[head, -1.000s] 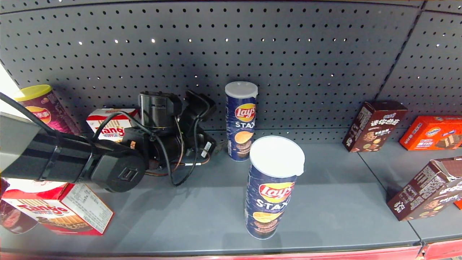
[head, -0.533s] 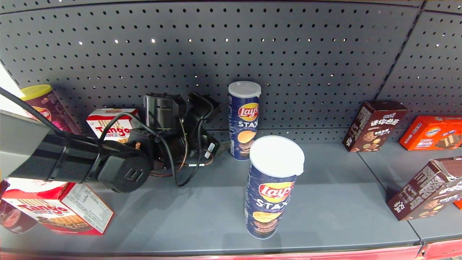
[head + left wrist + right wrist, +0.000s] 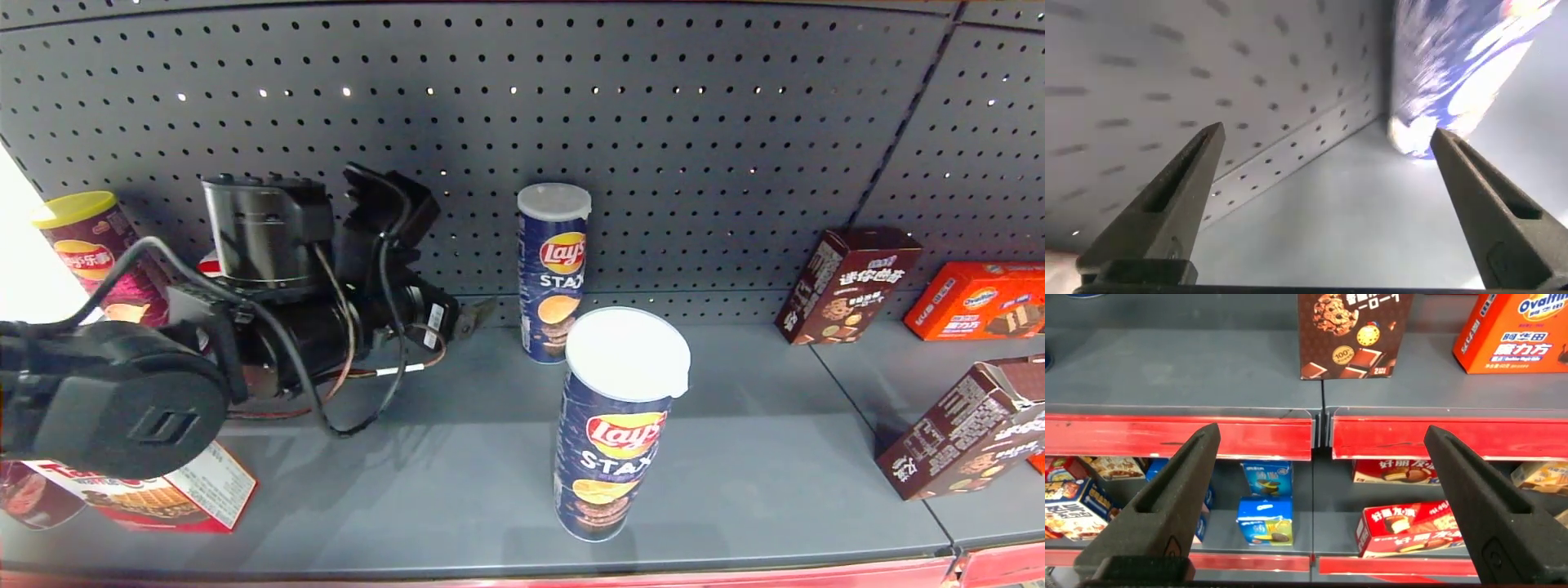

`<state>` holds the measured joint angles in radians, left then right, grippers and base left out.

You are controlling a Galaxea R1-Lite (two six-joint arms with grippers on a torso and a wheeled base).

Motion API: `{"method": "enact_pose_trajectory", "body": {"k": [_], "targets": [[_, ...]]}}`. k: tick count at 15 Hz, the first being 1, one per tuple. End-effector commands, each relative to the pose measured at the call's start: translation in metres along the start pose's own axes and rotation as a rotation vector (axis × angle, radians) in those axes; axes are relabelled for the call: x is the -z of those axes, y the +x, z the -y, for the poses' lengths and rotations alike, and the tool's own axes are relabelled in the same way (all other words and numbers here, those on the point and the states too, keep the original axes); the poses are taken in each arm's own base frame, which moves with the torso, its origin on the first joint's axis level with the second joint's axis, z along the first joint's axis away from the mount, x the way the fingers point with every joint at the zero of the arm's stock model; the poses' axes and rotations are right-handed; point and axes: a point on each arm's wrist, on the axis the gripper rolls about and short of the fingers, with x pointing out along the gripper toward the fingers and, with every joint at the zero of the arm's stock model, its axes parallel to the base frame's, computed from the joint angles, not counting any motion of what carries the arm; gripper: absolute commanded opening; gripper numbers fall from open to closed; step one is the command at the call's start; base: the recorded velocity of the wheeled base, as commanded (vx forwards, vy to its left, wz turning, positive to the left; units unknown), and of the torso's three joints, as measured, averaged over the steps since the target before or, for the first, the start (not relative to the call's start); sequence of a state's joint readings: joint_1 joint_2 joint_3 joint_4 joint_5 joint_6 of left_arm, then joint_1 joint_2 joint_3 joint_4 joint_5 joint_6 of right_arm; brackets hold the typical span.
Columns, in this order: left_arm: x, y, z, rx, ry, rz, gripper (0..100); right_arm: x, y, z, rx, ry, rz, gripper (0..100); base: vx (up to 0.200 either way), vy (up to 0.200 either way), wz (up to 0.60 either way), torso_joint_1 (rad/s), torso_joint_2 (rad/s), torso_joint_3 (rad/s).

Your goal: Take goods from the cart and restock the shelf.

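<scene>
Shelf stock, current state.

- Left gripper (image 3: pixel 475 312): fingers are standing spread and released, grasping nothing. It is hanging low over the shelf (image 3: pixel 759 457), close to the pegboard wall (image 3: pixel 653 122).
- Back chip can (image 3: pixel 553 273): is standing upright just ahead of the left gripper's fingertips, apart from them, against the pegboard wall.
- Front chip can (image 3: pixel 616 425): is standing upright beyond the back chip can from the left gripper, nearer the shelf's front edge.
- Red wafer box (image 3: pixel 175 498): is standing behind the left gripper, under its arm.
- Right gripper (image 3: pixel 1323 433): fingers are standing spread, empty. It is facing a brown cookie box (image 3: pixel 1354 335) above a red price rail (image 3: pixel 1249 437).
</scene>
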<state>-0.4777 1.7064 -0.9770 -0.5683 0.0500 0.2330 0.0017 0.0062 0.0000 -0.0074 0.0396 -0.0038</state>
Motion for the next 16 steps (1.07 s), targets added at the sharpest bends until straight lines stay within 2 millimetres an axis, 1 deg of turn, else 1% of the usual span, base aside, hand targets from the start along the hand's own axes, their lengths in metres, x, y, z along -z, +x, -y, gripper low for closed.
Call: {"method": "enact_pose_trajectory", "body": {"k": [1,2,3,4,5,6,7,8,10,12,13,14,16], "targets": [[-0.036,-0.065,0.011,0.028,-0.09,0.166,100,0.0,0.0,0.0,0.0,-0.001,-0.001,100,0.0,0.0,0.0,0.0,0.0,0.0],[-0.039,-0.088,0.011,0.029,-0.099,0.197,100,0.0,0.0,0.0,0.0,-0.001,-0.001,100,0.0,0.0,0.0,0.0,0.0,0.0],[-0.037,-0.101,0.009,0.028,-0.1,0.208,100,0.0,0.0,0.0,0.0,-0.001,-0.001,100,0.0,0.0,0.0,0.0,0.0,0.0],[-0.022,-0.146,0.007,0.037,-0.104,0.238,100,0.0,0.0,0.0,0.0,-0.001,-0.001,100,0.0,0.0,0.0,0.0,0.0,0.0],[-0.012,-0.174,0.007,0.045,-0.106,0.264,100,0.0,0.0,0.0,0.0,-0.001,-0.001,100,0.0,0.0,0.0,0.0,0.0,0.0],[0.0,-0.207,0.006,0.053,-0.112,0.312,100,0.0,0.0,0.0,0.0,-0.001,-0.001,100,0.0,0.0,0.0,0.0,0.0,0.0],[0.006,-0.22,0.005,0.049,-0.113,0.333,100,0.0,0.0,0.0,0.0,-0.001,-0.001,100,0.0,0.0,0.0,0.0,0.0,0.0],[0.02,-0.251,0.001,0.034,-0.12,0.404,100,0.0,0.0,0.0,0.0,-0.001,-0.001,100,0.0,0.0,0.0,0.0,0.0,0.0],[0.035,-0.278,-0.002,0.004,-0.119,0.427,100,0.0,0.0,0.0,0.0,-0.001,-0.001,100,0.0,0.0,0.0,0.0,0.0,0.0],[0.053,-0.299,-0.003,-0.102,-0.11,0.397,100,0.0,0.0,0.0,0.0,-0.001,-0.001,100,0.0,0.0,0.0,0.0,0.0,0.0],[0.07,-0.305,0.0,-0.162,-0.105,0.383,100,0.0,0.0,0.0,0.0,-0.001,-0.001,100,0.0,0.0,0.0,0.0,0.0,0.0],[0.085,-0.307,0.004,-0.227,-0.104,0.359,100,0.0,0.0,0.0,0.0,-0.001,-0.001,100,0.0,0.0,0.0,0.0,0.0,0.0],[0.104,-0.311,0.012,-0.29,-0.101,0.346,100,0.0,0.0,0.0,0.0,-0.001,-0.001,100,0.0,0.0,0.0,0.0,0.0,0.0]]}}
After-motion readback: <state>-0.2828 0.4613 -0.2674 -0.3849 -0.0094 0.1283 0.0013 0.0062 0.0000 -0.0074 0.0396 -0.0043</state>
